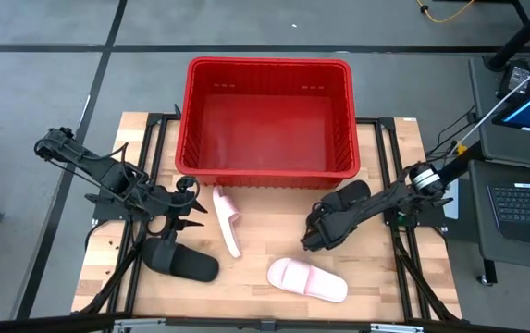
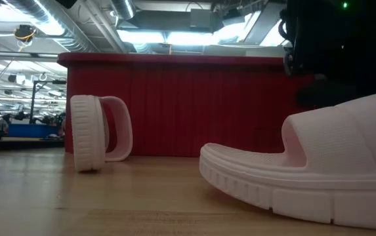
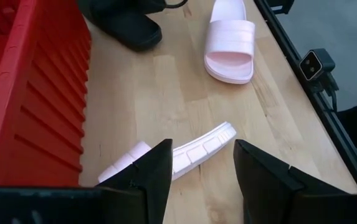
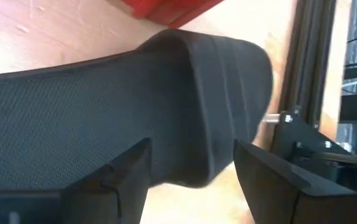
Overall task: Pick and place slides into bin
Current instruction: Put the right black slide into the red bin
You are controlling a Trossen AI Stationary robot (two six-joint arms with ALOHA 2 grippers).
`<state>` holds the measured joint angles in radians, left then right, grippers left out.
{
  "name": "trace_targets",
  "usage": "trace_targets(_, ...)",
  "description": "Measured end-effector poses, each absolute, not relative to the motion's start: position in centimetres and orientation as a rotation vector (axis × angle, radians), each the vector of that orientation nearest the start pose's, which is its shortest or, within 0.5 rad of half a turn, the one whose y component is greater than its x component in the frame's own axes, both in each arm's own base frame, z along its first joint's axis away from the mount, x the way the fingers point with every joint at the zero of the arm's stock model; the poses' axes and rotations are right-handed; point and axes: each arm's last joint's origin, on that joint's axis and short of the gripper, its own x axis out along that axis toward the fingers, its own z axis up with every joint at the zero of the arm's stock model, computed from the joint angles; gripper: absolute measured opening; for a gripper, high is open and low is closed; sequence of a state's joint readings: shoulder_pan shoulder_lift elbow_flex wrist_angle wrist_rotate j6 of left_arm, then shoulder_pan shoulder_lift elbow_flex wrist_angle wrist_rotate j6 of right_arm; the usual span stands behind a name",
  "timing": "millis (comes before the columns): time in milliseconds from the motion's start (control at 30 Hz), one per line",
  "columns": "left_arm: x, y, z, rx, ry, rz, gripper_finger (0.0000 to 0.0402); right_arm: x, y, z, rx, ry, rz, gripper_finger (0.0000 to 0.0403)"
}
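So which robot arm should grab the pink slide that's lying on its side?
Left, probably. The left pincer is open right beside the tipped pink slide, while the right pincer is busy at a black slide farther away.

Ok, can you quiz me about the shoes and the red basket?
1. How many slides are inside the bin?
2. True or false: both pink slides lie flat on the table.
3. What sits between the right arm's fingers?
A. a black slide
B. a pink slide
C. the bin's rim

Key
1. Zero. The bin is empty and all four slides are on the table.
2. False. One pink slide stands on its edge, and the other pink slide lies flat.
3. A. It is the black slide near the bin.
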<state>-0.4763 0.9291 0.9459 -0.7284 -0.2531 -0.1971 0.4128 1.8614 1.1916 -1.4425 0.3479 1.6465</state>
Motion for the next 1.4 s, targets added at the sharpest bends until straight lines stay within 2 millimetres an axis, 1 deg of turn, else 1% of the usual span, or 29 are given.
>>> trace_targets(200, 16.2, -7.4, 31.7, 0.077, 0.674, -0.112, 0.0164, 25.2, 9.6, 15.8, 0.332, 1.314, -1.376, 0.0223)
trace_targets(300, 16.2, -7.4, 31.7, 0.081, 0.67, -0.1, 0.0164, 25.1, 9.4, 15.6, 0.333, 1.314, -1.381, 0.0222)
trace_targets(433, 16.2, -7.4, 31.7, 0.082, 0.67, -0.099, 0.0164, 25.2, 9.4, 15.6, 0.331, 1.305, -1.383, 0.021)
trace_targets(767, 16.2, -7.4, 31.7, 0.082, 0.67, -0.099, 0.0164, 24.8, 9.2, 15.8, 0.289, 1.325, -1.409, 0.0157)
trace_targets(1100, 16.2, -7.4, 31.7, 0.081, 0.67, -0.099, 0.0164, 24.7, 9.1, 15.9, 0.277, 1.33, -1.419, 0.0148)
trace_targets(1300, 16.2, -7.4, 31.7, 0.081, 0.67, -0.099, 0.0164, 24.1, 8.9, 16.4, 0.29, 1.264, -1.571, 0.0148)
trace_targets(1400, 16.2, -7.4, 31.7, 0.081, 0.67, -0.1, 0.0164, 24.0, 8.8, 16.5, 0.287, 1.258, -1.585, 0.0148)
